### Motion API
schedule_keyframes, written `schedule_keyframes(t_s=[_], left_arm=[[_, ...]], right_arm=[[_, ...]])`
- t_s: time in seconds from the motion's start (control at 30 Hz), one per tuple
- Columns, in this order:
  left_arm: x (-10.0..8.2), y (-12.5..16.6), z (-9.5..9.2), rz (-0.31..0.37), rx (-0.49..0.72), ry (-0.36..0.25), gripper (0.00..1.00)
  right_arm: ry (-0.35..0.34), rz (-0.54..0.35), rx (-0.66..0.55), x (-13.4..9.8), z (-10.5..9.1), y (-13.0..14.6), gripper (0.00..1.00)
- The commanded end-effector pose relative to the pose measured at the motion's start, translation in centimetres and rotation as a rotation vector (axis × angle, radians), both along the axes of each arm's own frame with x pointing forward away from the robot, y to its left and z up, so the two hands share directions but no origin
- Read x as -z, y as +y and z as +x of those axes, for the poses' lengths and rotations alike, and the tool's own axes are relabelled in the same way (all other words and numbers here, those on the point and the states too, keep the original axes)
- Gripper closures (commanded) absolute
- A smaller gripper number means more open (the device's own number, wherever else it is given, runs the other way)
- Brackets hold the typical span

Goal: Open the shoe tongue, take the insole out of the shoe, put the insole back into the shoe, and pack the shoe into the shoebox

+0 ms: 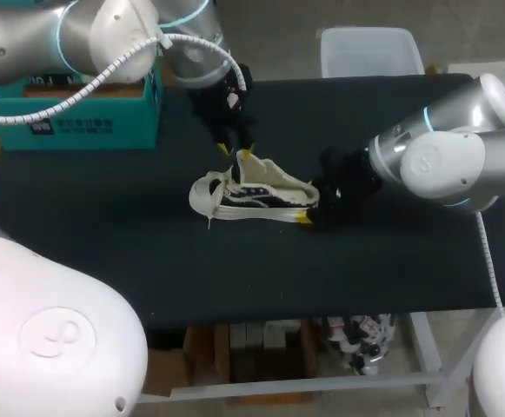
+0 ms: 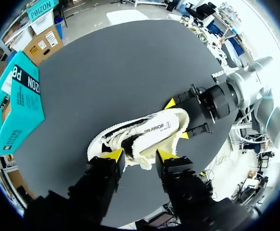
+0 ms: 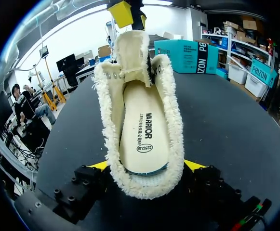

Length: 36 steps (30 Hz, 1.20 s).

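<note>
Here's the shoe (image 1: pixel 252 193) in the middle of the dark tabletop (image 1: pixel 104 200), toe toward the left arm's side and heel toward the right. The right tool (image 3: pixel 147 166) is low at the heel, one yellow tip on each side of the fleecy collar. Both tips press against it, so it is clamped on the shoe. From above, the left tool (image 2: pixel 140 156) comes down over the throat of the shoe. Its two tips are closing on the top of the tongue (image 3: pixel 130 55), which stands upright and clear of the opening. That leaves a good look inside from the right wrist: the insole (image 3: pixel 142 137) lies flat in the shoe, its cream surface showing from heel to under the tongue. The teal box (image 1: pixel 87 122) sits at the far left corner of the tabletop, well apart from the shoe, under the left arm.
</note>
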<state>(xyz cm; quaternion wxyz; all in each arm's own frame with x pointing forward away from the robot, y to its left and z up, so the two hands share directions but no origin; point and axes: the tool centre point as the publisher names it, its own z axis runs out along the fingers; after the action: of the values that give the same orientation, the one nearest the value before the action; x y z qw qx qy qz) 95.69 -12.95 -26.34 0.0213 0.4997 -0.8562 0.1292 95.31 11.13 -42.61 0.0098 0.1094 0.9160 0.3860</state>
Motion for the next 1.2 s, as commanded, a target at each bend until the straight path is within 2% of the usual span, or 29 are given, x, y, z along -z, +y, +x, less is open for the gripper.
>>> schedule_keyframes(t_s=[0.03,0.13,0.2,0.3,0.37,0.43,0.53,0.57,0.93,1.0,1.03,1.1,1.13,1.2], left_arm=[[-1.2,-0.6,-0.2,0.063,0.059,-0.042,0.58],[-2.1,-0.9,-0.7,0.065,0.156,-0.079,0.60],[-2.6,-1.2,-1.0,0.067,0.233,-0.100,0.65],[-3.1,-1.6,-1.1,0.060,0.361,-0.090,1.00],[-3.1,-1.6,-1.6,0.055,0.501,-0.067,1.00],[-2.7,-1.5,-2.2,0.080,0.654,-0.049,1.00],[-2.0,-1.1,-3.0,0.150,0.884,0.064,1.00],[-2.0,-0.8,-2.8,0.133,0.906,0.100,1.00],[-2.0,-0.8,-2.8,0.133,0.906,0.100,1.00],[-1.5,-1.5,-2.6,0.160,0.884,0.086,1.00],[-1.2,-1.8,-2.6,0.147,0.920,0.085,1.00],[-0.4,-2.4,-2.6,0.167,0.912,0.052,1.00],[-0.1,-2.5,-2.5,0.149,0.920,0.047,1.00],[0.7,-2.6,-2.4,0.155,0.921,-0.009,1.00]], right_arm=[[-0.002,0.004,-0.001,0.4,0.0,-0.3,1.00],[-0.002,0.004,-0.001,0.4,0.0,-0.3,1.00],[-0.002,0.004,-0.001,0.4,0.0,-0.3,1.00],[-0.002,0.004,-0.001,0.4,0.0,-0.3,1.00],[-0.002,0.004,-0.001,0.4,0.0,-0.3,1.00],[-0.002,0.004,-0.001,0.4,0.0,-0.3,1.00],[-0.002,0.004,-0.001,0.4,0.0,-0.3,1.00],[-0.002,0.004,-0.001,0.4,0.0,-0.3,1.00],[-0.002,0.004,-0.001,0.4,0.0,-0.3,1.00],[-0.002,0.004,-0.001,0.4,0.0,-0.3,1.00],[-0.002,0.004,-0.001,0.4,0.0,-0.3,1.00],[-0.002,0.004,-0.001,0.4,0.0,-0.3,1.00],[-0.002,0.004,-0.001,0.4,0.0,-0.3,1.00],[-0.002,0.004,-0.001,0.4,0.0,-0.3,1.00]])
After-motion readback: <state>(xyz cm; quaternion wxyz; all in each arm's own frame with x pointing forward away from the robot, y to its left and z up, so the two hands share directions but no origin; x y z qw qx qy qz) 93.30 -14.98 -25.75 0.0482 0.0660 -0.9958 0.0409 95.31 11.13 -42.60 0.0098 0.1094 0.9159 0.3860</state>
